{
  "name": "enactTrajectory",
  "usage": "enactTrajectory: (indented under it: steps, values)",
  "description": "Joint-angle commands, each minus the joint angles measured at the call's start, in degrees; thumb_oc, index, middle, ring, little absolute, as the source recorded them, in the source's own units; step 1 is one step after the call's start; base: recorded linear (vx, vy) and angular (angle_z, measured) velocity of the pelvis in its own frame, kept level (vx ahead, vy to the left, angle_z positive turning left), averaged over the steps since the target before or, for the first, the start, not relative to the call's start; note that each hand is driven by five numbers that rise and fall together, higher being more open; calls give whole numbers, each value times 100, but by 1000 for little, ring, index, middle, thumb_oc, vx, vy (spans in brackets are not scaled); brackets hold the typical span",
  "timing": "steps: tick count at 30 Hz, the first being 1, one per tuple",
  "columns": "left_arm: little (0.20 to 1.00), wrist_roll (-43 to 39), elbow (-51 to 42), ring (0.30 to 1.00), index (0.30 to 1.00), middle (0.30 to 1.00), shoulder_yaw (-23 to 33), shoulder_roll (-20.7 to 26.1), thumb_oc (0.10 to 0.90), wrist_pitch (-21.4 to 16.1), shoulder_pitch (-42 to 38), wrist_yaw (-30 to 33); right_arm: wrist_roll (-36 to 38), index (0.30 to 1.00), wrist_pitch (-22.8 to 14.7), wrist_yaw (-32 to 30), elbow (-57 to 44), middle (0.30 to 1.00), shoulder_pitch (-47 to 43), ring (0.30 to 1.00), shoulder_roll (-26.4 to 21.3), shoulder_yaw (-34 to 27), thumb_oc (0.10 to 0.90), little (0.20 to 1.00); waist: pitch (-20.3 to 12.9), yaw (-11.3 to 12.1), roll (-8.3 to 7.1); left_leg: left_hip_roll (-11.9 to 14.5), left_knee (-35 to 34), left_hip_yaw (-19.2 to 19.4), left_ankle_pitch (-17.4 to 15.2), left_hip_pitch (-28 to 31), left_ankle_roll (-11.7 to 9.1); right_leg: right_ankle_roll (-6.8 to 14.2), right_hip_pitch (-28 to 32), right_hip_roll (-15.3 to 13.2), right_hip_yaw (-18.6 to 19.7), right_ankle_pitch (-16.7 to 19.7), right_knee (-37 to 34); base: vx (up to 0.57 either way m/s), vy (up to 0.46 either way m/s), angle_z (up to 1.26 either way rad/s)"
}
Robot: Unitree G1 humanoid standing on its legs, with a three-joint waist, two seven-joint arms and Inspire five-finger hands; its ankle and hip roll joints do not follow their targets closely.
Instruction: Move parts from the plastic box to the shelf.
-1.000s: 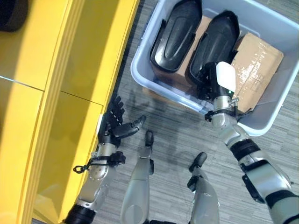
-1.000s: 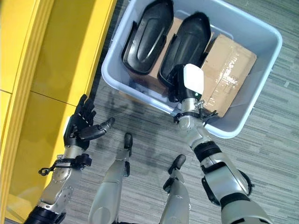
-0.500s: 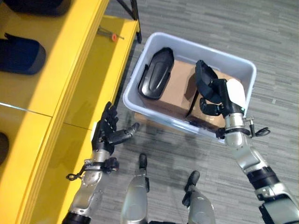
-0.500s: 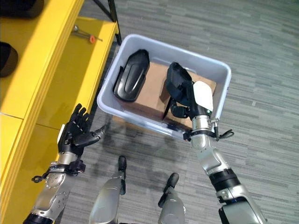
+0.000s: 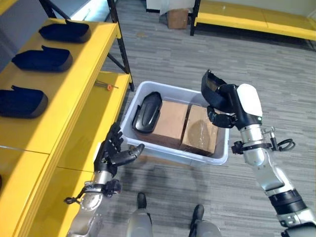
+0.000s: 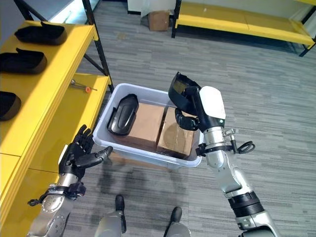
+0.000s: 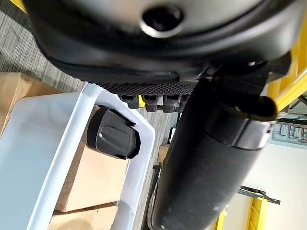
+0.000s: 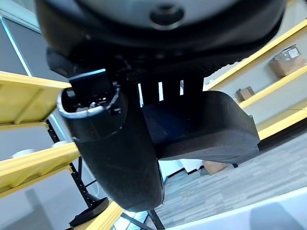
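My right hand is raised above the right end of the pale plastic box, shut on a black moulded part; the same part shows past the fingers in the right wrist view. A second black part lies in the box's left half on brown cartons. My left hand hangs open beside the box's near left corner, next to the yellow shelf, touching nothing. Four dark parts sit on the shelf's upper level.
A small orange-handled tool lies on the lower shelf level near a black upright post. More yellow racking stands across the grey floor, with a cardboard box beside it. Open floor lies right of the plastic box.
My right hand has lifted the black part out of the box and holds it higher. The camera has tilted up, showing more shelf and floor. The left hand stays open.
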Motion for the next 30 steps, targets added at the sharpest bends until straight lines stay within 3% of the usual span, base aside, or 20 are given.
enactTrajectory:
  steps: [1,5,12,15,16,17,19,20,24,26,29,30]
  values:
    - [1000,268,-284,1000,1000,1000,83,173,900,-451,3,-176,-246,300,-641,-335,-760,300,-570,300,-267,7,400,300,-842,93,-91,608,139,-346,238,-204,-303,148,226,-55,-36,-974,752,-27,-96,2]
    - [1000,282,-322,1000,1000,1000,88,139,900,-452,70,-176,-265,300,-682,-297,-724,300,-886,300,-327,293,400,300,-873,151,2,801,108,-460,507,-188,-414,-17,254,196,-48,-1187,924,-53,-101,2]
    - [1000,228,-358,1000,1000,1000,141,-31,900,-405,333,-153,-296,300,-731,-259,-699,300,-1313,300,-471,671,400,300,-833,330,223,1192,-111,-784,1323,-211,-622,-306,313,668,-207,-1439,1076,-60,-123,10]
    - [1000,166,-331,1000,1000,1000,136,-132,900,-374,480,-155,-531,300,-708,-369,-737,300,-1567,300,-650,782,400,300,-702,502,374,1285,-306,-861,1916,-341,-753,-410,250,778,-434,-1413,1047,-137,-93,20]
    - [1000,155,-313,1000,1000,1000,109,-124,900,-361,438,-153,-720,300,-667,-424,-768,300,-1672,300,-824,799,400,300,-618,521,374,1295,-257,-637,2154,-465,-778,-419,246,708,-647,-1394,1022,-216,-90,41]
    - [1000,137,-296,1000,1000,1000,111,-108,900,-357,394,-160,-836,300,-644,-472,-861,300,-1675,300,-968,736,400,300,-584,452,331,1377,-35,-278,2045,-510,-707,-457,198,654,-823,-1342,991,-171,-71,79]
    - [1000,130,-288,1000,1000,1000,88,-91,900,-358,347,-169,-912,300,-621,-514,-931,300,-1635,300,-1020,680,400,300,-573,411,275,1427,284,-60,1841,-528,-646,-469,150,582,-920,-1312,986,-157,-140,131]
    - [1000,120,-289,1000,1000,1000,51,-63,900,-372,272,-191,-1018,300,-615,-618,-1068,300,-1619,300,-1084,632,400,300,-604,304,132,1542,1083,179,1261,-321,-636,-559,59,480,-1033,-1344,989,-155,-175,87]
    - [1000,50,-309,1000,1000,1000,-58,-17,900,-378,50,-159,-1115,300,-532,-698,-1133,300,-1557,300,-1126,525,400,300,-722,124,56,1663,1938,336,534,70,-548,-591,-62,256,-1503,-1287,1105,-115,-21,83]
    - [1000,68,-336,1000,1000,1000,-115,7,900,-394,-51,-198,-1228,300,-489,-798,-1274,300,-1345,300,-1351,219,400,300,-841,-111,128,1560,1559,580,216,301,-585,-471,-114,26,-1839,-1200,1209,-12,169,159]
    - [1000,24,-362,1000,1000,1000,-103,-34,900,-390,-18,-247,-1340,300,-480,-802,-1462,300,-1142,300,-1473,-55,400,300,-990,-191,145,1415,982,835,5,497,-567,-292,-17,-173,-1993,-1004,1202,86,198,111]
    - [1000,44,-370,1000,1000,1000,-96,-1,900,-406,9,-272,-1388,300,-500,-805,-1527,300,-1110,300,-1483,-114,400,300,-1067,-156,156,1204,626,833,-130,642,-522,-157,-1,-332,-1984,-850,1194,98,229,86]
